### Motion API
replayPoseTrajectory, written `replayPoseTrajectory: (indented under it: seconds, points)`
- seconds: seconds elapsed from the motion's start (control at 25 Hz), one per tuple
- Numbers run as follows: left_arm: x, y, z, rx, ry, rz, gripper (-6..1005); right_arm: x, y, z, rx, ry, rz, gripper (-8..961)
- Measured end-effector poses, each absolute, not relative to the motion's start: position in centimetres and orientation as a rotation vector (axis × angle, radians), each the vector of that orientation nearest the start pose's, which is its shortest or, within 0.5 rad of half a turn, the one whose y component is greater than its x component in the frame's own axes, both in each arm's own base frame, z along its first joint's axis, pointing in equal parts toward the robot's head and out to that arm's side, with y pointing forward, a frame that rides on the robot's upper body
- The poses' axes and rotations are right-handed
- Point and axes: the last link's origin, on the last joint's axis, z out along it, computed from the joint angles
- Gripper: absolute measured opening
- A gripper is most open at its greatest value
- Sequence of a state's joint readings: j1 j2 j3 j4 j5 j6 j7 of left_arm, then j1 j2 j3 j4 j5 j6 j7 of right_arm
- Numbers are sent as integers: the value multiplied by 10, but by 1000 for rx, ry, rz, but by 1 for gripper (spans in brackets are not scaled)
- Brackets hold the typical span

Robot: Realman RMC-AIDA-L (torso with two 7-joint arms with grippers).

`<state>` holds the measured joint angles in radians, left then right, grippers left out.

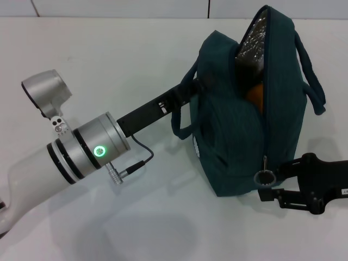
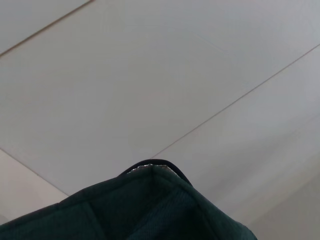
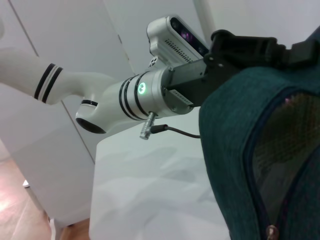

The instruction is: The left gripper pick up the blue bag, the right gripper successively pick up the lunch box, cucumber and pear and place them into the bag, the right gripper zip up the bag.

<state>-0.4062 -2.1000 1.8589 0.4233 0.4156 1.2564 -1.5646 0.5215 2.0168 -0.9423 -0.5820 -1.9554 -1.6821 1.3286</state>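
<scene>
My left pincer reaches in from the left and disappears behind the blue bag at its handle side, propping it on the bench, though I cannot tell how its fingers are set. The bag's zip opening runs as 1 long line from the near, low end up to the far, high end, gaping at the top over a silver lining with something orange inside. My right pincer sits at that near end beside the zip pull, grip unreadable, so I judge the pull goes along the line, away from me.
</scene>
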Motion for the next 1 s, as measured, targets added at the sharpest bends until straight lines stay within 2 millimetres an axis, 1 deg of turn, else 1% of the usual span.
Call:
replayPoseTrajectory:
  seconds: [0.64,1.0]
  points:
    - [-217,304,-79,-2167,-1512,-1508,43,264,297,-12,-3031,528,632,314]
    - [-219,302,-79,-2161,-1516,-1507,44,267,296,-4,-2983,553,682,303]
